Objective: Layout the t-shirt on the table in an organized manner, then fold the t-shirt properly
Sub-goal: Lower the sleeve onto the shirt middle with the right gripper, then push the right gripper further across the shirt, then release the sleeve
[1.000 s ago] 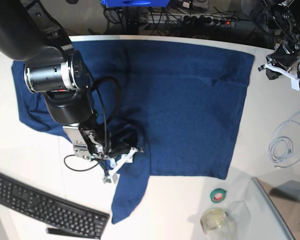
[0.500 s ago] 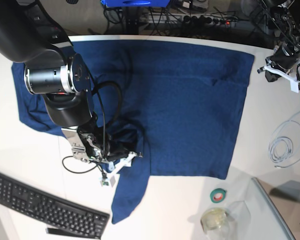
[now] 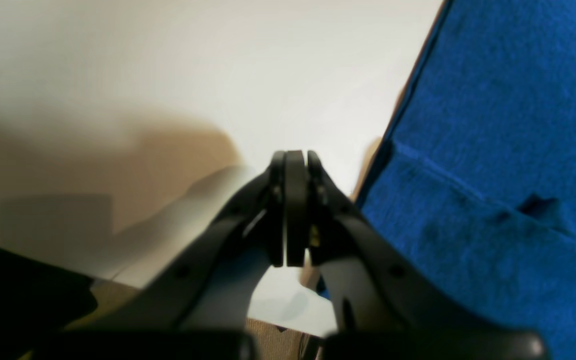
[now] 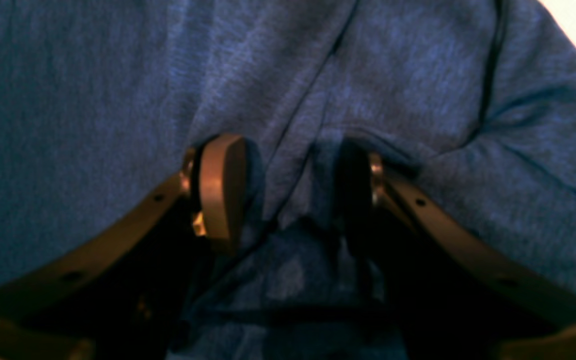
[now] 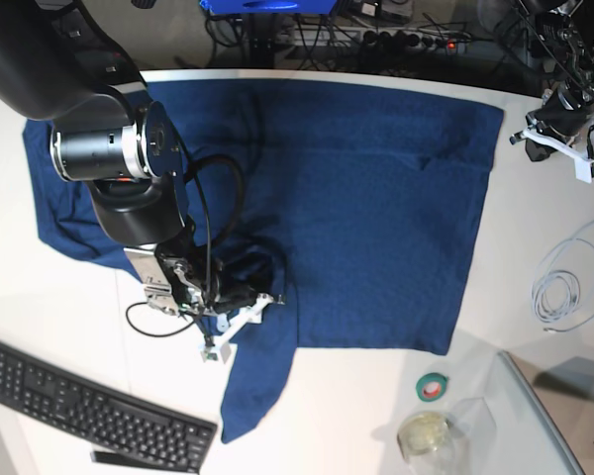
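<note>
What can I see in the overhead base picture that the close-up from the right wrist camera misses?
Only the base view shows the whole t-shirt spread on the white table, plus a keyboard, a green tape roll, a coiled cable and the left gripper off the cloth. Only the right wrist view shows folds bunched between the right gripper and its fingers. Both show blue fabric.

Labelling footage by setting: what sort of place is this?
Likely a lab or office workbench: a white table with a keyboard, a coiled cable and a power strip behind.
</note>
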Robot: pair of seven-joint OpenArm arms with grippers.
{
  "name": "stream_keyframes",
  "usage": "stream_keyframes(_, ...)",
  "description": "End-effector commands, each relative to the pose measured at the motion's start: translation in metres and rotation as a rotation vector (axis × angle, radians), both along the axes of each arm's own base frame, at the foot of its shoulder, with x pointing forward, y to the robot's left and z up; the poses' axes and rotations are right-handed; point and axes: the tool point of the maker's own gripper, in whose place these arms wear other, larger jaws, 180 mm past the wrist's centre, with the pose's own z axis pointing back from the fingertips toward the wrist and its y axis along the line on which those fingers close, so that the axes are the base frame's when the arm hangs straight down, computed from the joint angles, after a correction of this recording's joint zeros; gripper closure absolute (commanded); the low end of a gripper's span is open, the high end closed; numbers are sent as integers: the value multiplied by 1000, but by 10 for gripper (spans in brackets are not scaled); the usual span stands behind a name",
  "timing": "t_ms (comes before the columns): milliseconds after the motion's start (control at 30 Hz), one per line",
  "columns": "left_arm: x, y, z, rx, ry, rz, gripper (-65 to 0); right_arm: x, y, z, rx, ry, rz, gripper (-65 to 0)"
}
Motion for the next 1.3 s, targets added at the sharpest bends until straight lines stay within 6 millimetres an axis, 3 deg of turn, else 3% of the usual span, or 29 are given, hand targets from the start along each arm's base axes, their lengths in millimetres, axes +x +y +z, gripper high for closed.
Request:
stream_keyframes(0, 7, 8, 12, 23, -37, -5, 0, 21, 6, 22, 20, -58, 0, -218)
stream_keyframes(100, 7, 8, 12, 23, -37, -5, 0, 21, 6, 22, 21, -58, 1, -80)
stream_keyframes(267, 7, 8, 12, 23, -37, -5, 0, 21, 18, 28, 64, -79, 59, -8)
stream_keyframes(533, 8, 9, 12, 25, -38, -4, 0, 35, 15, 58, 43, -124, 96, -3)
stream_keyframes(700, 10, 9, 13, 25, -43, -4, 0, 35, 27, 78, 23, -174, 162, -3)
stream_keyframes(800, 15, 9, 16, 25, -55, -4, 0, 26, 54, 92, 93, -194, 216, -3)
stream_keyframes(1033, 16, 9, 16, 25, -56, -4, 0, -26, 130, 110, 140, -246, 467, -6)
stream_keyframes(1133, 16, 10, 16, 26, -56, -1, 0, -46, 145, 101, 122, -229, 541, -8)
stream_keyframes(1267, 15, 10, 16, 26, -55, -1, 0, -64, 144, 77, 100, -161, 563, -47)
